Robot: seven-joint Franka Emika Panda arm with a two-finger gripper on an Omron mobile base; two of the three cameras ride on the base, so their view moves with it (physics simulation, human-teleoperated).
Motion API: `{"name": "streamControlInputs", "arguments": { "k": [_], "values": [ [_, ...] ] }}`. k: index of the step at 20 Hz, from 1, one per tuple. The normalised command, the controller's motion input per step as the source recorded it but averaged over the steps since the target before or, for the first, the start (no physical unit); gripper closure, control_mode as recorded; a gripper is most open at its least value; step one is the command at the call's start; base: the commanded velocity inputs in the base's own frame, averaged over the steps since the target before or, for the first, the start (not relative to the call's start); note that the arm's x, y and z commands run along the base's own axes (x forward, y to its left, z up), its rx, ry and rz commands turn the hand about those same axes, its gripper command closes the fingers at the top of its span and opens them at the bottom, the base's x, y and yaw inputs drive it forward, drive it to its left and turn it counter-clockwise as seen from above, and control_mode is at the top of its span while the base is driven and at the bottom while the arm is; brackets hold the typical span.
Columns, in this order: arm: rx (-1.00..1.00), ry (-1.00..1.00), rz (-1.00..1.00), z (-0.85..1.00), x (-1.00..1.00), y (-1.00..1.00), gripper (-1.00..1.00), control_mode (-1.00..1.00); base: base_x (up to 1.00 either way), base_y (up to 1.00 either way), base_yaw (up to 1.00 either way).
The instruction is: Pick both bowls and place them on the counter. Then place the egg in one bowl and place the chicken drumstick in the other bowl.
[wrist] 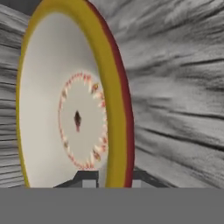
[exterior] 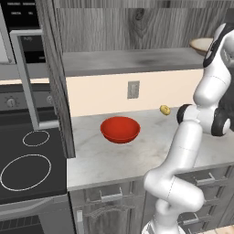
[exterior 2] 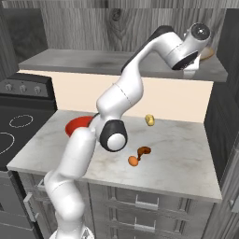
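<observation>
The beige bowl (wrist: 65,109), cream inside with a yellowish-brown rim, lies on the grey wood-grain shelf (exterior 2: 93,60) at its right end. My gripper (wrist: 114,177) is shut on its rim, one fingertip on each side. In the right base view the hand (exterior 2: 189,58) reaches up to that bowl (exterior 2: 207,52). The red bowl (exterior: 120,129) stands upright on the counter (exterior: 114,160) near the stove. The egg (exterior 2: 133,161) and the chicken drumstick (exterior 2: 144,151) lie side by side on the counter in front of the arm, apart from both bowls.
A small yellow object (exterior 2: 150,120) lies by the back wall. The black stovetop (exterior: 27,164) adjoins the counter on the left, behind a dark upright panel (exterior: 59,91). A wall socket (exterior: 133,89) sits under the shelf. A dark cabinet side (exterior 2: 224,121) bounds the counter on the right.
</observation>
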Motion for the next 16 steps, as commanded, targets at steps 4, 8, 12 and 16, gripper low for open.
{"name": "streamControlInputs", "arguments": {
  "k": [4,8,12,16],
  "values": [
    [0.04,0.00,0.06,0.01,-0.32,0.00,1.00,-1.00,0.00,0.00,0.00],
    [0.06,-0.04,0.06,0.15,-0.54,0.03,1.00,-1.00,0.00,0.00,0.00],
    [0.09,0.00,0.04,0.24,-0.39,0.15,1.00,-1.00,0.00,0.00,0.00],
    [0.04,0.00,0.03,0.06,-0.39,0.31,1.00,-1.00,0.00,0.00,0.00]
  ]
}}
